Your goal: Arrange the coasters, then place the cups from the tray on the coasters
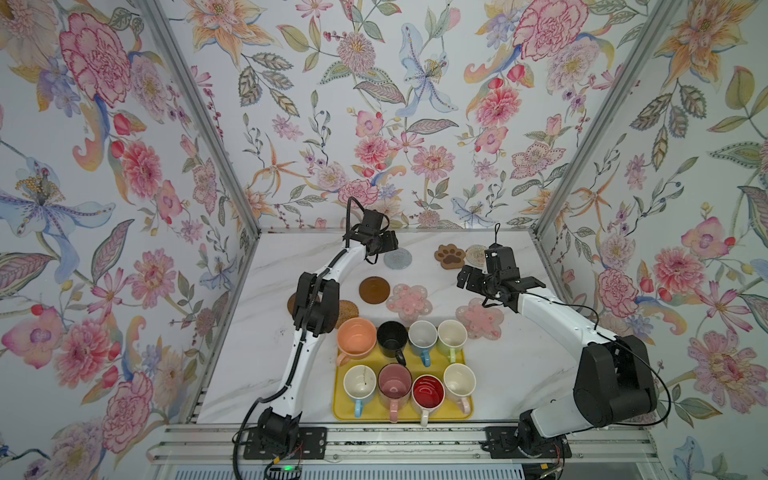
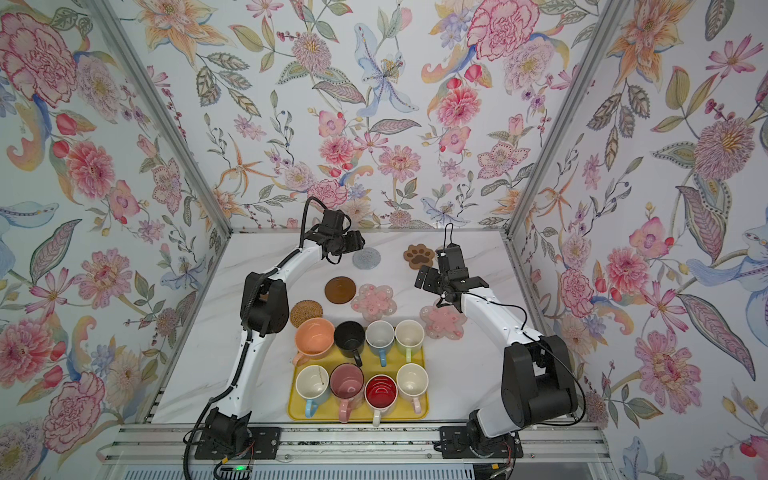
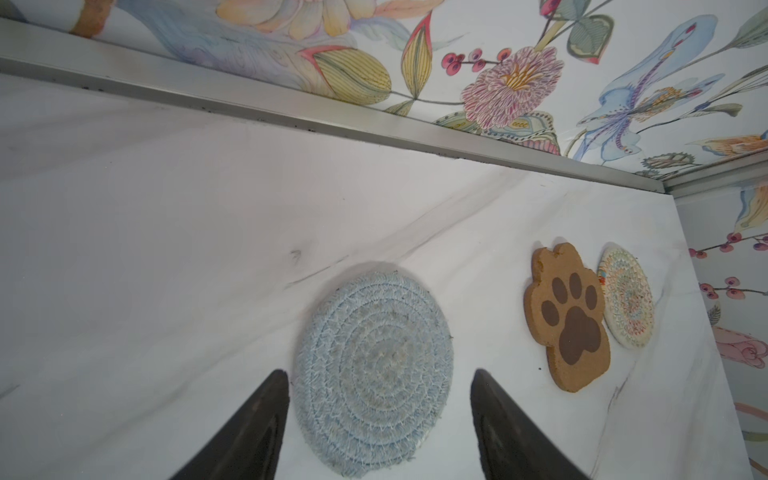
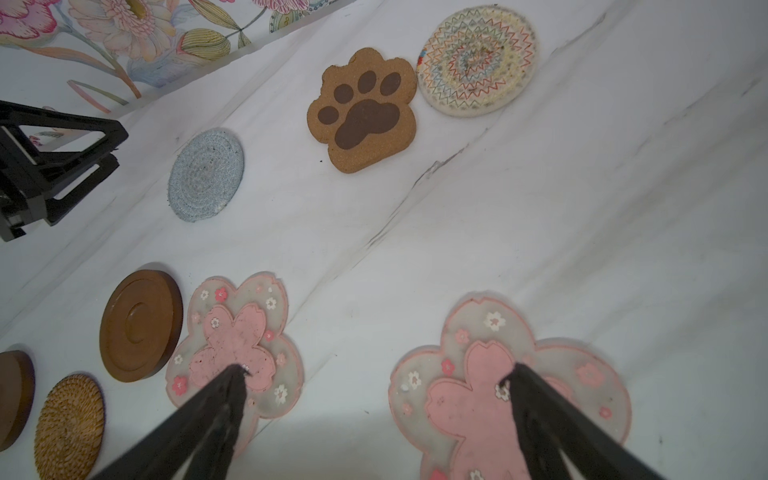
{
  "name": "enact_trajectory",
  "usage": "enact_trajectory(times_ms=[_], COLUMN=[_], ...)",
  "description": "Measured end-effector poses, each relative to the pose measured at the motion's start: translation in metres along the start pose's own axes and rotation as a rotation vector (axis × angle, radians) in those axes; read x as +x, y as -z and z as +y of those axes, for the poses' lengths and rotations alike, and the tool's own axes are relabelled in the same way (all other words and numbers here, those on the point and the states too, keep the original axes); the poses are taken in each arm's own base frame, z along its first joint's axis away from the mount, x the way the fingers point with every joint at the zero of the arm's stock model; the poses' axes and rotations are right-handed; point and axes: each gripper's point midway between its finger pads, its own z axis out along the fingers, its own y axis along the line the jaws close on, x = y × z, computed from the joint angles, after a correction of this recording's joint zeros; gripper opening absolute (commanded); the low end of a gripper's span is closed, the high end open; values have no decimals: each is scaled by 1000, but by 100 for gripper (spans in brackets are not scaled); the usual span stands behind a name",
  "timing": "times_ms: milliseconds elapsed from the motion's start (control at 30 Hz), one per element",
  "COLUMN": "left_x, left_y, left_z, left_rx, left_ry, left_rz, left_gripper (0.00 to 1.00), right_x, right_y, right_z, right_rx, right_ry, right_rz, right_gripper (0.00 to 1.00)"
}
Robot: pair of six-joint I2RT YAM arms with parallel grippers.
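Observation:
Several coasters lie on the marble table: a grey round (image 3: 374, 370), a paw (image 1: 449, 256), a pale stitched round (image 4: 478, 58), a dark brown disc (image 1: 374, 289), a rattan round (image 1: 348, 312) and two pink flowers (image 1: 409, 298) (image 1: 480, 318). Another brown disc (image 4: 12, 395) is mostly hidden behind the left arm in both top views. My left gripper (image 3: 379, 372) is open, its jaws hovering beside the grey coaster. My right gripper (image 4: 374, 370) hangs open and empty above the two pink flowers. Several cups, among them peach (image 1: 356, 336) and black (image 1: 392, 337), stand on the yellow tray (image 1: 337, 409).
The back wall's metal rail (image 3: 374, 120) runs just behind the far coasters. The side walls close in the table on both sides. The left arm's elbow (image 1: 313, 305) hangs over the table beside the peach cup.

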Motion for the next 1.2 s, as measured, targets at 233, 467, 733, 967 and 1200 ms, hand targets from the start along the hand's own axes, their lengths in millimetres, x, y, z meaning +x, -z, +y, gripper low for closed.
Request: enact_trajectory(times_ms=[233,467,733,967,1200], left_x=[7,14,20,27,38], left_y=[0,0,-4,-11,-16], left_z=[9,11,9,13,19], left_rx=[-47,-69,-68,-76,-100], left_ry=[3,1,-3,-3,-2], left_rz=[28,48,58,75,105], left_gripper=[71,71,68,68,67], right_x=[0,1,1,1,1], right_y=[0,0,0,0,0], right_z=[0,2,2,2,2], right_rx=[-1,-10,-11,-11,-11], right_ry=[0,0,1,1,1], right_rz=[0,5,6,5,6], right_gripper=[99,99,99,99,99])
